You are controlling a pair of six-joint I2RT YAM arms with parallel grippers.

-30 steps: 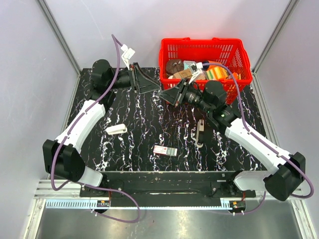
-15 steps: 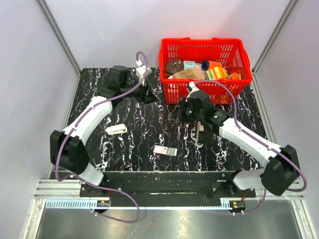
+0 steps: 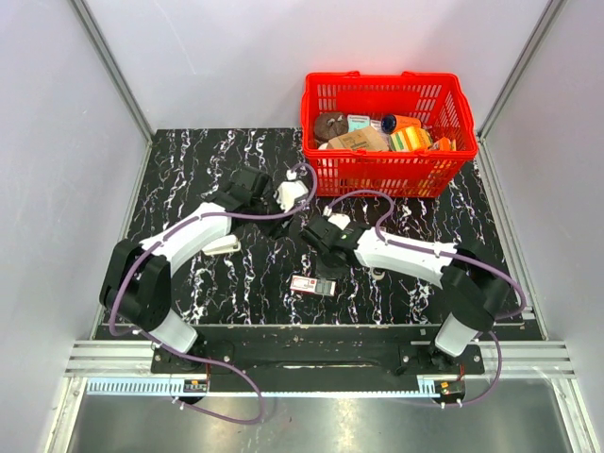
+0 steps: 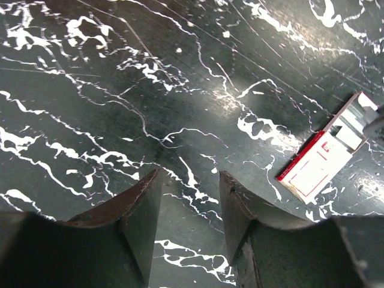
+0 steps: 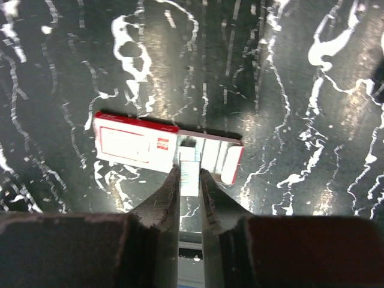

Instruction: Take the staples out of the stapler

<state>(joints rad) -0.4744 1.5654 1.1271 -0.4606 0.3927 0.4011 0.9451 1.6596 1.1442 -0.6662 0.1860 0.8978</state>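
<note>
Top external view: the right gripper (image 3: 324, 267) hangs just above the open end of the little red-and-white box (image 3: 312, 285), so I'd judge the staples are already out and being put away. The stapler (image 3: 377, 275) lies beyond the box under the right arm, with only a sliver showing. The left gripper (image 3: 296, 206) hovers farther back from the box, toward the red basket (image 3: 382, 175).

Left wrist view: the left gripper (image 4: 189, 180) stands partly open with nothing between its fingers, over bare table, the box (image 4: 318, 165) off to one side.

Right wrist view: the right gripper (image 5: 190, 175) is pinched tight on a shiny strip of staples (image 5: 190, 163), held right over the pulled-out drawer of the box (image 5: 135, 144). Next, I reckon, it needs to lower the strip squarely into that drawer and let go.
</note>
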